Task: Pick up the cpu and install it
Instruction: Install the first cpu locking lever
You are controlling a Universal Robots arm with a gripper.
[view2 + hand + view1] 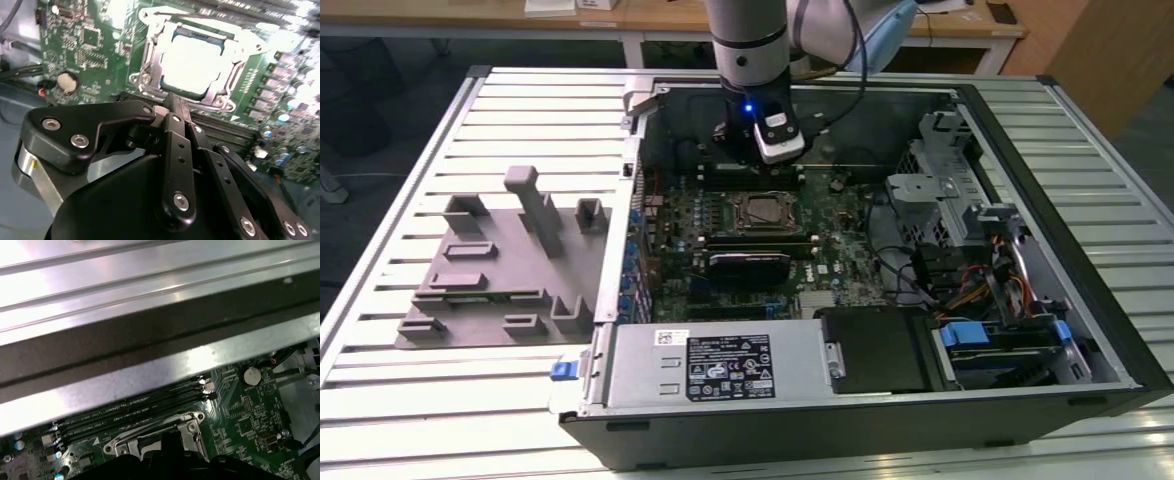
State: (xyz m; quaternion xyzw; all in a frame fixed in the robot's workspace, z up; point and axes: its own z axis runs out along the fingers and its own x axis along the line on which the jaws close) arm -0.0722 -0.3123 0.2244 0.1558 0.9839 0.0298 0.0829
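The cpu [759,211], a shiny silver-grey square, lies flat inside the metal-framed socket [736,226] on the green motherboard in the open computer case. In the second wrist view the cpu [195,62] shows bright within the socket frame [150,60]. My gripper [762,160] hangs over the board just beyond the socket, toward the case's far wall. Its black fingers [173,125] stand together, shut, with nothing visible between them. In the first wrist view the socket frame [150,437] sits right at the gripper's dark body.
A grey moulded fixture [494,270] lies on the slatted table at the exterior view's left. Inside the case are the power supply [720,365], a dark heat sink [747,267], memory slots [125,412], a coin battery [251,375], and cables and drive cage [974,250].
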